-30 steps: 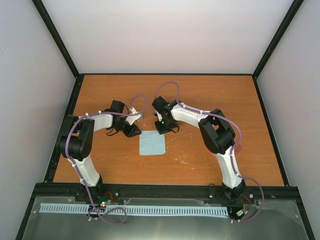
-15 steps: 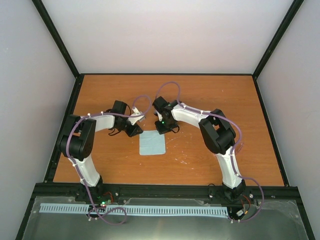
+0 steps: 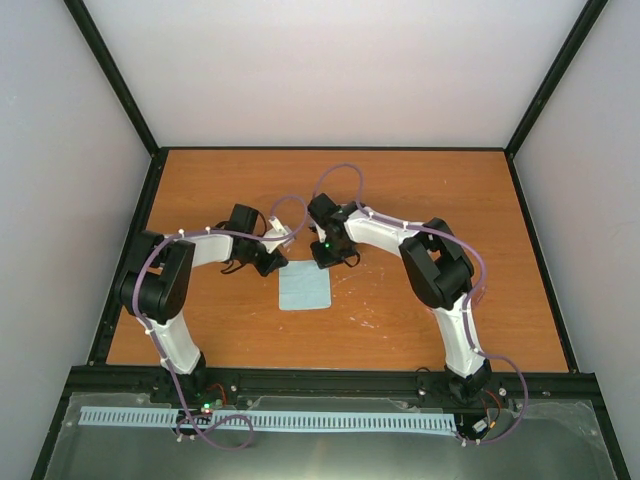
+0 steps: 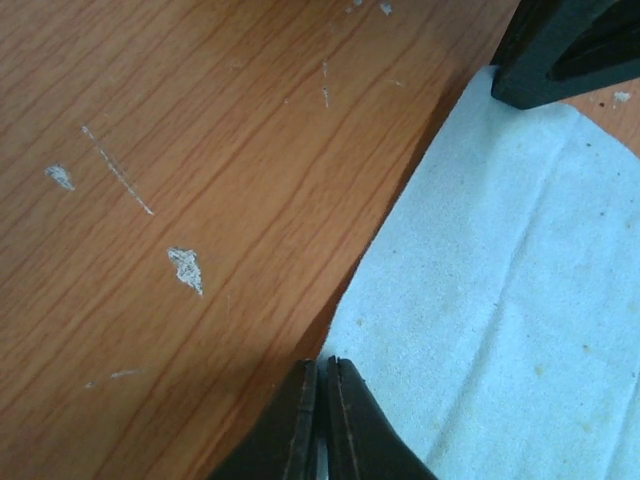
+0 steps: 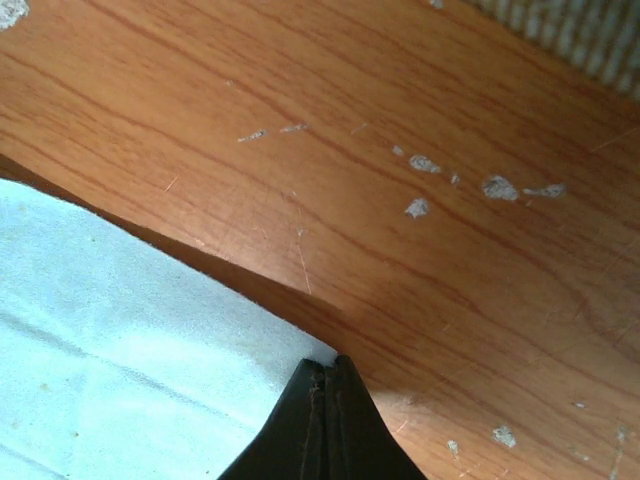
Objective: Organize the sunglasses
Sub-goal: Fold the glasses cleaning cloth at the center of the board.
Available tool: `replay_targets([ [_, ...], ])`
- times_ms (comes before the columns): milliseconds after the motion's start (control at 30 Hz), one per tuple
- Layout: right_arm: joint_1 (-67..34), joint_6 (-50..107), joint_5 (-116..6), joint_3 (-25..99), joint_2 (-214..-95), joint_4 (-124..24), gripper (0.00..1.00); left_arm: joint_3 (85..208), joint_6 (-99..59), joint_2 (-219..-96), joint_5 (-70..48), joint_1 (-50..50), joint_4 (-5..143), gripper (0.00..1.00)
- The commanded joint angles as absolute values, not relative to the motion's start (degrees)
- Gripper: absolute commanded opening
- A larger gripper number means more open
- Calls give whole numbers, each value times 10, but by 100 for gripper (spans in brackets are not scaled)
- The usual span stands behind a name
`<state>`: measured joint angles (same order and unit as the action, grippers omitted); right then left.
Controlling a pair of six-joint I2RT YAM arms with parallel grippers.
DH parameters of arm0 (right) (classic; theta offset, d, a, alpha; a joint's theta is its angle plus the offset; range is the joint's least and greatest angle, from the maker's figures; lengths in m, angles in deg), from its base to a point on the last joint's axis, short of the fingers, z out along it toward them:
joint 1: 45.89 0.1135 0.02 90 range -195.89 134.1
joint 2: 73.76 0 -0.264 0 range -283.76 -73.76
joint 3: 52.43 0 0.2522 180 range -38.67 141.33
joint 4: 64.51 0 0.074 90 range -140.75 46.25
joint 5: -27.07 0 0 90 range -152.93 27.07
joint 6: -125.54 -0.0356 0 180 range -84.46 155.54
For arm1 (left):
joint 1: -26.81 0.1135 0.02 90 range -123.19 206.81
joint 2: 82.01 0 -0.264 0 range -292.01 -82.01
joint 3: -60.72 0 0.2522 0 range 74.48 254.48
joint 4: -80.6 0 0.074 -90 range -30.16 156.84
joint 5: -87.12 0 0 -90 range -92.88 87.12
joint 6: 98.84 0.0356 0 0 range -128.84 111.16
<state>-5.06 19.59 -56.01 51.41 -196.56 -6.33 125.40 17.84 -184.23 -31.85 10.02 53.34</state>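
A pale blue square cloth (image 3: 305, 288) lies on the wooden table in the middle. My left gripper (image 3: 274, 262) is shut on the cloth's far left corner; in the left wrist view its tips (image 4: 322, 362) pinch the cloth (image 4: 490, 300) at its edge. My right gripper (image 3: 331, 258) is shut on the far right corner; in the right wrist view its tips (image 5: 328, 362) hold the cloth (image 5: 120, 320) with that edge slightly raised off the wood. The right gripper's black fingers (image 4: 565, 50) show in the left wrist view. I cannot make out the sunglasses in any view.
A grey-tan textured object (image 5: 575, 30), probably the case, shows at the top right edge of the right wrist view. The table (image 3: 420, 190) is scratched orange wood with a black frame and white walls on three sides.
My left gripper has shifted a little to the right, onto the cloth's far left corner. The right gripper and the cloth have hardly moved.
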Motion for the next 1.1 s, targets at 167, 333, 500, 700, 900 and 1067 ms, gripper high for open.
replay_targets([
  [167,-66,185,-602,473,-1978,-63,3,1243,192,-1841,-284,94,494,0],
  [333,-69,180,-603,461,-1960,-79,3,1267,181,-1829,-295,94,489,1],
  [500,-69,181,-605,455,-1950,-92,3,1292,180,-1813,-302,94,486,1],
  [700,-69,187,-604,449,-1938,-108,3,1319,172,-1810,-303,94,492,0],
  [900,-69,183,-607,426,-1901,-145,3,1318,174,-1801,-311,90,492,1],
  [1067,-68,185,-607,384,-1849,-190,3,1301,178,-1780,-309,86,497,1],
])
